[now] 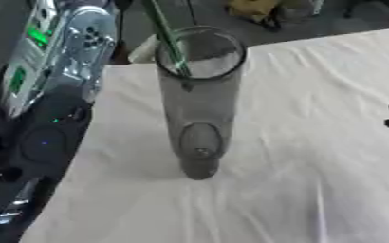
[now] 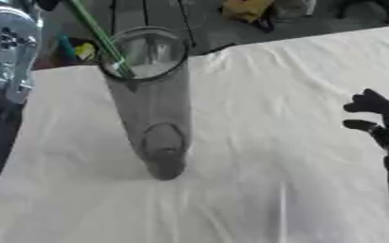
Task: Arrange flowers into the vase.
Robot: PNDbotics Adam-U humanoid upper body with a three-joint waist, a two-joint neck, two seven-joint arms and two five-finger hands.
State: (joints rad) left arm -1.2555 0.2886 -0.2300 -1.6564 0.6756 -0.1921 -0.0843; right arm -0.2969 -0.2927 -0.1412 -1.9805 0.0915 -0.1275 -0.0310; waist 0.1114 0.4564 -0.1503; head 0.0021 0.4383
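A tall clear glass vase [image 1: 199,104] stands upright on the white tablecloth [image 1: 314,180], left of centre. A thin green flower stem [image 1: 166,38] slants down into its mouth from the top edge; the bloom is out of view. My left arm [image 1: 57,71], silver and black, rises along the table's left edge. Only a dark bit of my left hand [image 2: 47,4] shows at the top, beside the stem's upper end. My right hand [image 2: 379,118] hovers at the right edge with its fingers relaxed and nothing in them, well apart from the vase.
The table's far edge runs just behind the vase, with dark floor beyond it. A yellow object [image 1: 252,8] lies on that floor. A green and yellow thing [image 2: 78,50] shows past the table's far left corner. White cloth stretches to the right and front of the vase.
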